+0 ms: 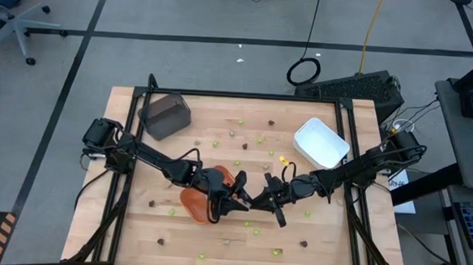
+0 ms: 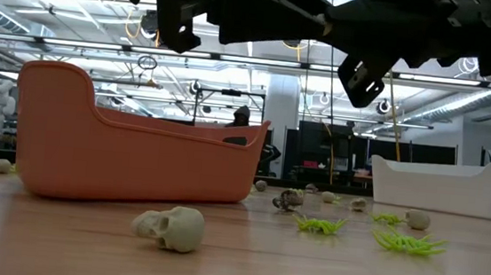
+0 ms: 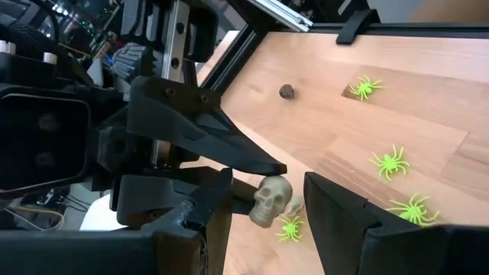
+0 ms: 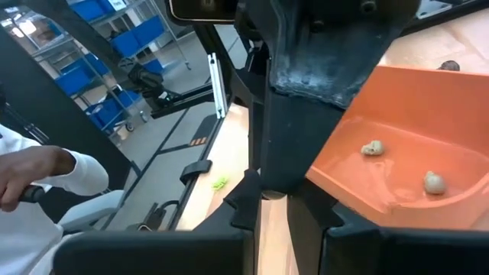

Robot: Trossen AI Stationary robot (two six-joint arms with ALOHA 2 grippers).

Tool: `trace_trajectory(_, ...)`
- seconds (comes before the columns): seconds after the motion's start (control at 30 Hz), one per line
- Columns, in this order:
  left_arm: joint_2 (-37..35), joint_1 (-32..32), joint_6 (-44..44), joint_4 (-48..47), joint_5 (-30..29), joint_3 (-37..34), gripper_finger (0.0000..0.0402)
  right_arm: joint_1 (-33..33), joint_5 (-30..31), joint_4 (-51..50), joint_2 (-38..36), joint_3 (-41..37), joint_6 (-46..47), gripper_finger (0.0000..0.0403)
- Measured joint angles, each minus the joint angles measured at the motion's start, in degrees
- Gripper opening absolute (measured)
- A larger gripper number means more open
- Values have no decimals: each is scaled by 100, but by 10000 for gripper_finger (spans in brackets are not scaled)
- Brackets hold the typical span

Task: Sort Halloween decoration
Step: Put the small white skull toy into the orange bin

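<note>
We see both grippers meeting just beside the orange tray (image 1: 194, 202), near the table's (image 1: 328, 235) middle. The right gripper (image 3: 263, 200) is clamped on a tan skull (image 3: 271, 202), held up off the wood. The left gripper (image 1: 231, 202) sits right at the tray's edge facing the right gripper, fingers (image 3: 336, 210) spread either side of that skull, not touching it. Two more tan skulls (image 4: 372, 148) lie inside the tray. Green spiders (image 3: 390, 162) and brown bits (image 3: 287, 92) are scattered on the table around the tray. A white tray (image 1: 321, 143) sits well off from it, and a grey tray (image 1: 165, 115) too.
</note>
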Motion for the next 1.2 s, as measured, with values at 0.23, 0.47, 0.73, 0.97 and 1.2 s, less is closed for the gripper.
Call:
trace_trajectory(0.23,-1,-30,52,32,-50,0,128,0,-9,9,-2,4,-31,29)
trace_trajectory(0.47,-1,-56,341,1,-93,0,49,2,-20,8,-2,4,-41,29)
trace_trajectory(0.73,-1,-56,329,-11,-119,0,24,-8,-22,-2,-2,4,-95,29)
trace_trajectory(0.97,-1,-46,35,-202,-261,0,22,-139,27,-283,-7,15,-108,71)
trace_trajectory(1.2,-12,-153,-494,-512,-540,0,21,-224,83,-357,-13,24,-244,174)
